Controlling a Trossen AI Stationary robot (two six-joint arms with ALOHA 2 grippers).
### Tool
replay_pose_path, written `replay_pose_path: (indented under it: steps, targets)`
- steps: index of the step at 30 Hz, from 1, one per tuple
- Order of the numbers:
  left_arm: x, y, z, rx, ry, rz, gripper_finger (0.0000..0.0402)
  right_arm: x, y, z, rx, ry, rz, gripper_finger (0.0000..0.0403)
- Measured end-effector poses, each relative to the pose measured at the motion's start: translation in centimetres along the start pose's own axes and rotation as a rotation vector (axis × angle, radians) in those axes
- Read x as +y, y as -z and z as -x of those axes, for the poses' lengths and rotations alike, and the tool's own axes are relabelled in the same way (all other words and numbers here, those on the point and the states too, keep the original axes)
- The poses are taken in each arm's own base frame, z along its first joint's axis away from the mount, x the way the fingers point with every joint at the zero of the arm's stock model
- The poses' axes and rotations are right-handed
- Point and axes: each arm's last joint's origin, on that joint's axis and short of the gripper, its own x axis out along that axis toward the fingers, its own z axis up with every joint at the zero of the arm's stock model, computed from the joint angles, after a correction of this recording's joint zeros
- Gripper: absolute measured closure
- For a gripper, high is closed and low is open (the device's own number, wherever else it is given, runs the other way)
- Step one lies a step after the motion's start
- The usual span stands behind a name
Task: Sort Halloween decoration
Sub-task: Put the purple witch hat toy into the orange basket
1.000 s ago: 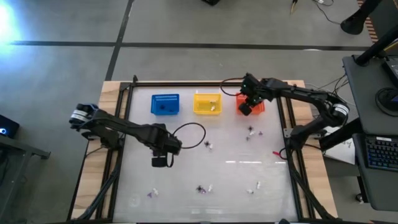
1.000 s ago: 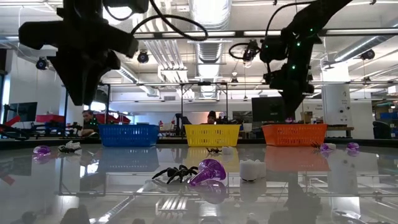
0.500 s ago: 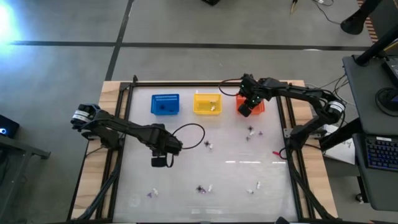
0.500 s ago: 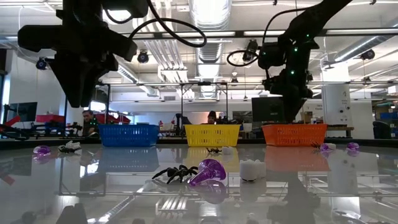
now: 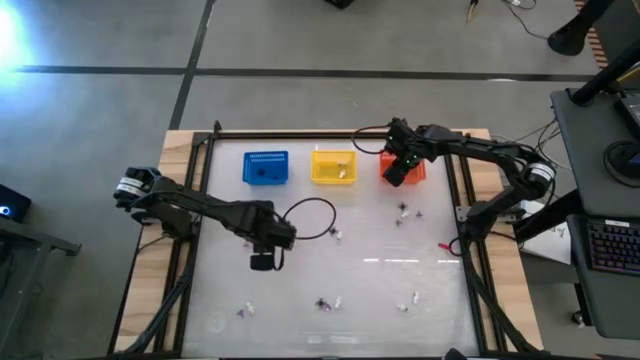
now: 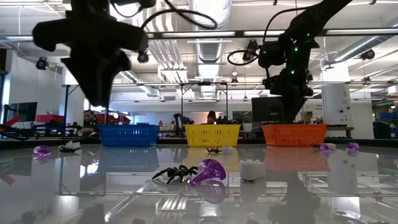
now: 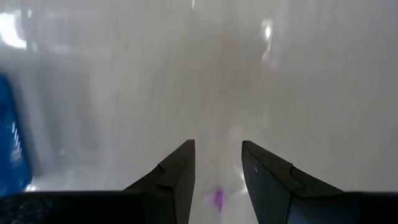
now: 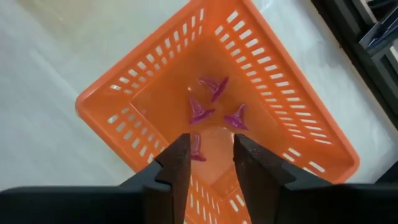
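High view: the right gripper [image 5: 396, 172] hangs over the orange basket [image 5: 415, 172]; the left gripper [image 5: 262, 262] hovers mid-table, trinkets [image 5: 329, 302] scattered around. Right wrist view: fingers spread, empty, purple pieces [image 8: 211, 106] lying in the basket. Left wrist view: fingers parted above a purple piece [image 7: 217, 198].

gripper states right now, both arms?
Left gripper: open, holding nothing, above the bare table.
Right gripper: open, holding nothing, above the orange plastic basket with small purple trinkets inside.
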Motion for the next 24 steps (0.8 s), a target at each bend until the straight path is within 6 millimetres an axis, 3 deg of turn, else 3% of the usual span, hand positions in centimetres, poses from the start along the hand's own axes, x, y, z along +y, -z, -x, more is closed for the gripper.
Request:
replay_pose_path:
  steps: [5,11,17,24]
  targets:
    - [-0.7,-1.2,0.1,-0.123,0.094,-0.004,0.0287,0.0,0.2,1.0,-0.030,-0.004,-0.009,0.0273]
    - [-1.9,-1.9,0.3,-0.202,0.179,-0.017,0.0287,0.3,0.9,3.6,-0.119,-0.027,-0.033,0.0268]
    - [-3.6,-2.4,-0.4,-0.231,0.215,-0.064,0.0287,1.1,2.0,6.4,-0.200,-0.062,-0.075,0.0270]
    - [-4.7,-3.8,-2.0,-0.283,0.258,-0.093,0.0287,1.8,3.4,8.3,-0.217,-0.091,-0.106,0.0271]
